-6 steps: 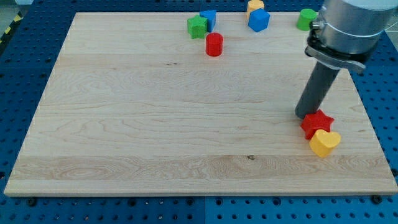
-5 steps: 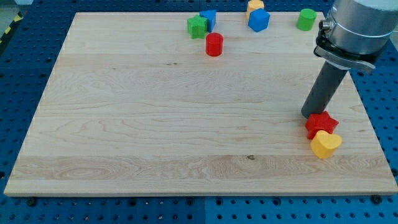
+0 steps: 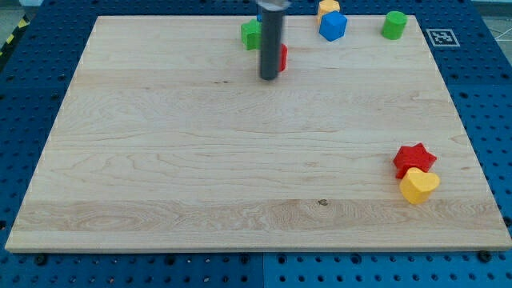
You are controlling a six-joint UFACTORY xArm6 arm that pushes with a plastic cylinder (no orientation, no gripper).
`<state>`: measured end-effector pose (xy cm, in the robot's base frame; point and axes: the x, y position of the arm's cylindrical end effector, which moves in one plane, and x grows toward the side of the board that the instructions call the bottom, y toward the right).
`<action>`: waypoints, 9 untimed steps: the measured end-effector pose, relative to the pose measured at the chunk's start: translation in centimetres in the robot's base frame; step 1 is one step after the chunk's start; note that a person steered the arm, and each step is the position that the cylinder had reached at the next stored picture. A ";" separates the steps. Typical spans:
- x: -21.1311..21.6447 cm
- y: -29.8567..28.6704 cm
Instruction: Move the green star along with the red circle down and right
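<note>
The green star (image 3: 251,34) sits near the worktop's (image 3: 160,160) top edge, left of centre-right. The red circle (image 3: 281,57) lies just below and right of it, mostly hidden behind the dark rod. My tip (image 3: 269,78) rests at the red circle's lower left, touching it or nearly so; the rod blocks the contact point, so I cannot tell which. The tool is a plain rod with no jaws, so it holds nothing.

A blue block (image 3: 261,17) peeks out behind the rod, just right of the green star. Further right along the top edge are a blue cube (image 3: 333,26), an orange block (image 3: 328,7) behind it, and a green cylinder (image 3: 394,25). Far off at lower right, a red star (image 3: 414,158) touches a yellow heart (image 3: 418,185).

Risk: the tip stands below both blocks, right of the green star and left of the red circle. Pushing from here would likely drive the red circle up and right, away from the green star, and split the pair.
</note>
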<state>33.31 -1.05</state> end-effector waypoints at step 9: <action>-7.8 2.2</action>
<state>25.51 1.12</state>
